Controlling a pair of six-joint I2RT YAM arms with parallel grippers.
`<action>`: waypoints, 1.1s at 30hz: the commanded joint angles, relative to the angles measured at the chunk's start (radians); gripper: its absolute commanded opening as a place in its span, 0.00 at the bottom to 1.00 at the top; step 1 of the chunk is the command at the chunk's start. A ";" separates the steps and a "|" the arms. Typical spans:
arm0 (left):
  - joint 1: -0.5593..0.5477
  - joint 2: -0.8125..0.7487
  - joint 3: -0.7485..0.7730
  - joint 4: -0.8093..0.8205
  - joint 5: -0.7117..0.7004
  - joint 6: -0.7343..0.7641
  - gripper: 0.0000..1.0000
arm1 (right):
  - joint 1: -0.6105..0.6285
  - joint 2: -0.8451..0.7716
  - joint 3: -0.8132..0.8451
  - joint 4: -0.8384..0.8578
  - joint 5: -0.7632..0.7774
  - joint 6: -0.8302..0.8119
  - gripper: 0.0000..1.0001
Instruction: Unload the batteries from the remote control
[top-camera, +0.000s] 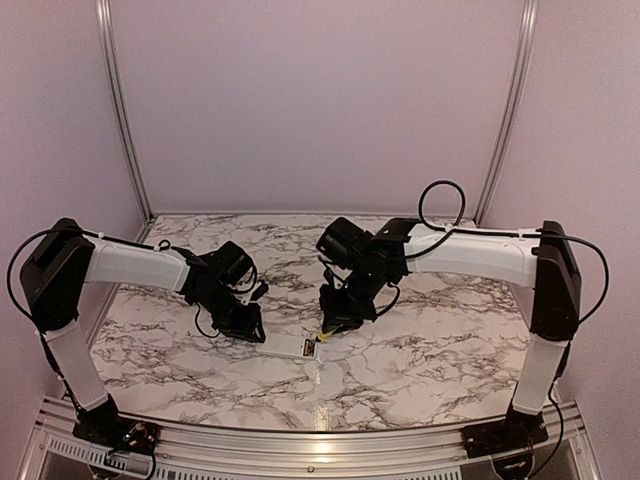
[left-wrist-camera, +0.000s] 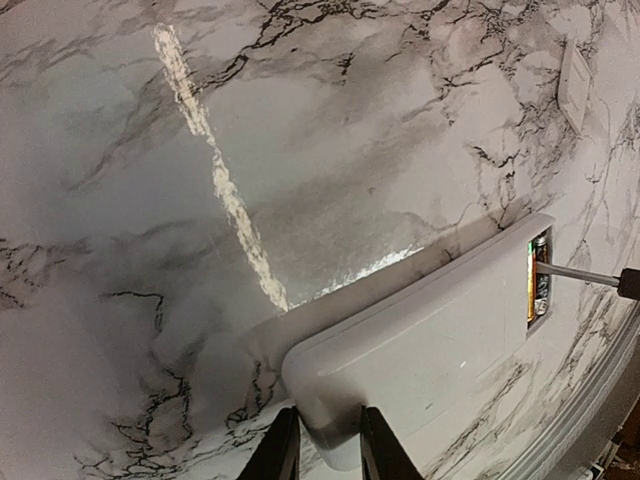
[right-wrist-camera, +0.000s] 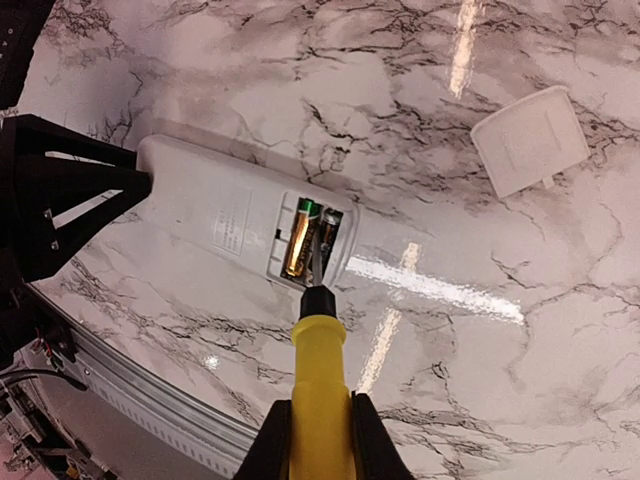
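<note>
- The right claw (right-wrist-camera: 318, 440) is clenched on a yellow screwdriver (right-wrist-camera: 320, 365). Its tip pokes in among the batteries (right-wrist-camera: 300, 235).
- The left claw (left-wrist-camera: 328, 445) pinches the left end of the remote control (left-wrist-camera: 420, 350).
- Best way: lever one battery up gently, with the left claw holding firm.
- The remote control is mid-tabletop (left-wrist-camera: 150, 200). Its long side runs left to right, with the battery end pointing right.
</note>
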 joint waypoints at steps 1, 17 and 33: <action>-0.004 -0.010 -0.019 0.008 0.000 0.008 0.22 | 0.017 0.032 -0.071 0.062 0.008 -0.033 0.00; -0.003 0.002 -0.023 0.014 0.002 0.007 0.22 | 0.016 -0.068 -0.320 0.317 -0.053 -0.083 0.00; -0.004 -0.003 -0.025 0.014 0.000 0.002 0.22 | 0.016 -0.100 -0.454 0.429 -0.088 -0.083 0.00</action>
